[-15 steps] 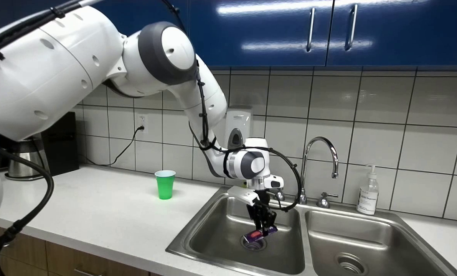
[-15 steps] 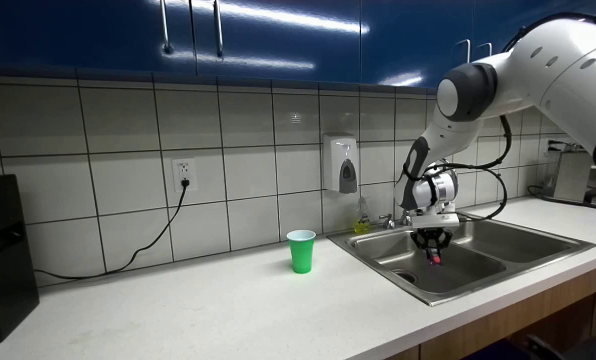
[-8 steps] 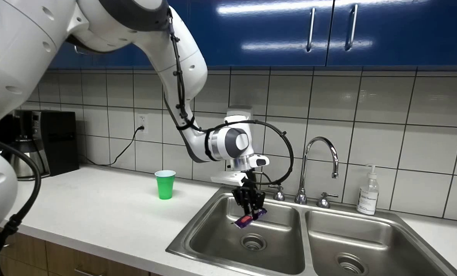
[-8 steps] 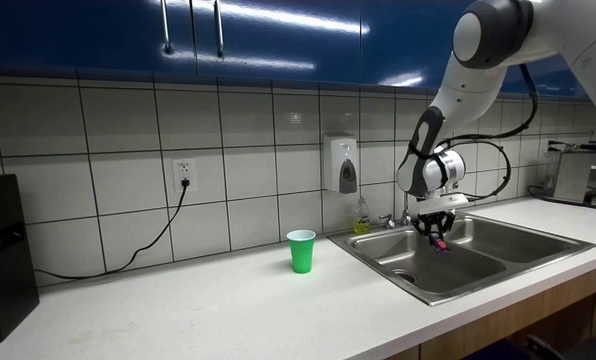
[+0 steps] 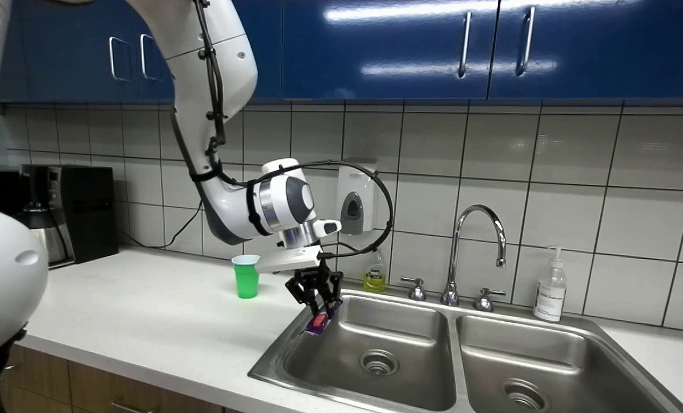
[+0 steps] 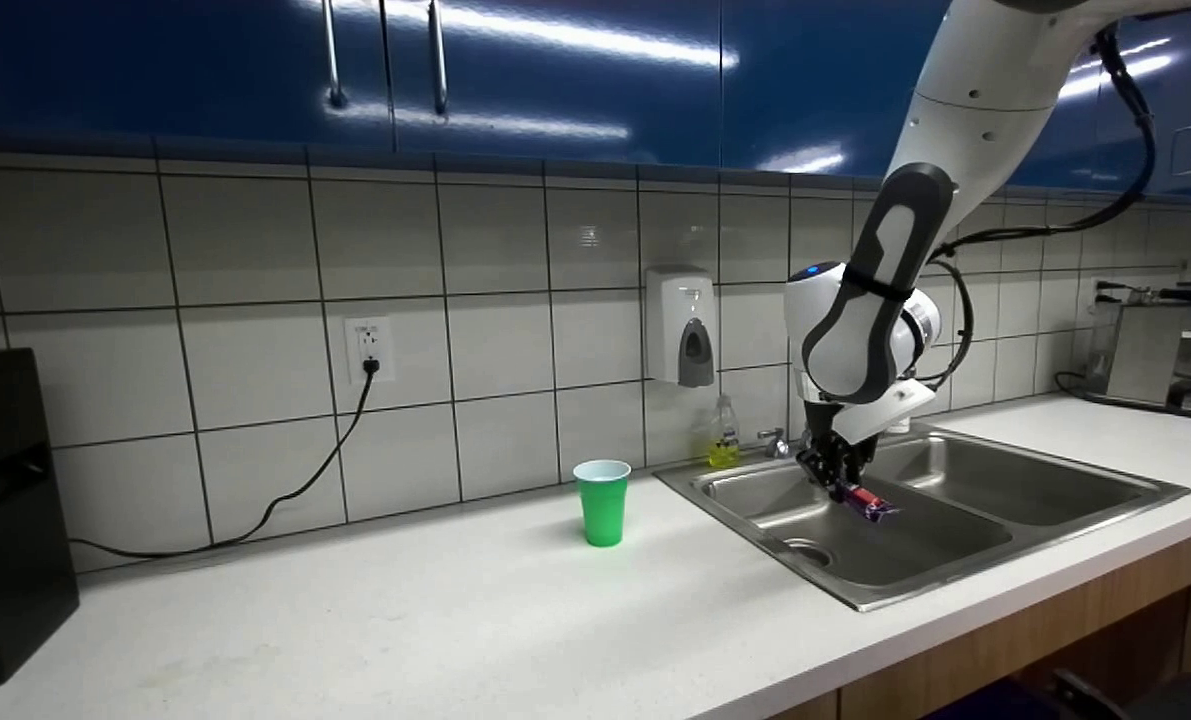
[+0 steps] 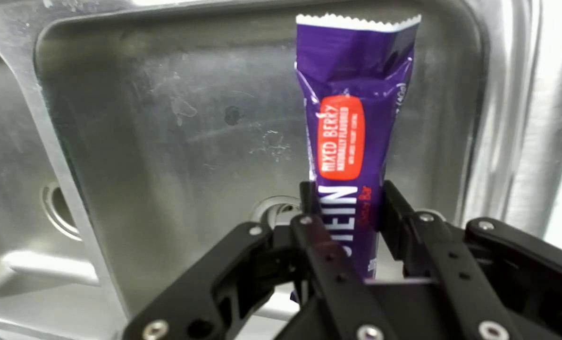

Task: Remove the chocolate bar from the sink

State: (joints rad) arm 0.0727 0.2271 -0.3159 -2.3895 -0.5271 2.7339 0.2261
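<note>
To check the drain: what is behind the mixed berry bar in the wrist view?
The steel sink basin and part of the drain show; the mixed berry bar and pincer cover the rest.

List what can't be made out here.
Mixed berry bar: lower lettering, hidden by the gripper in the wrist view.
Green cup: bottom inside, hidden by its near wall in both exterior views.
Pump bottle label: print too small in an exterior view.
Robot arm: upper part, cut by the top edge in both exterior views.
</note>
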